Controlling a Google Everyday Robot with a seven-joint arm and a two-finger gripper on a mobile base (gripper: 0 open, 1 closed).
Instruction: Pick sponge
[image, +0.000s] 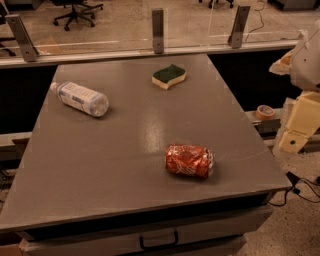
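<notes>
The sponge (169, 76) lies flat on the far part of the grey table (125, 165), right of its middle, dark green scrub side up over a pale yellow base. My gripper (299, 126) is at the right edge of the view, beyond the table's right side and off the tabletop. It is well to the right of the sponge and nearer to me, holding nothing that I can see.
A clear plastic bottle (80, 98) lies on its side at the table's far left. A crushed orange can (189, 160) lies near the front right. A glass railing (158, 30) runs behind the table. A tape roll (264, 111) sits on a ledge at the right.
</notes>
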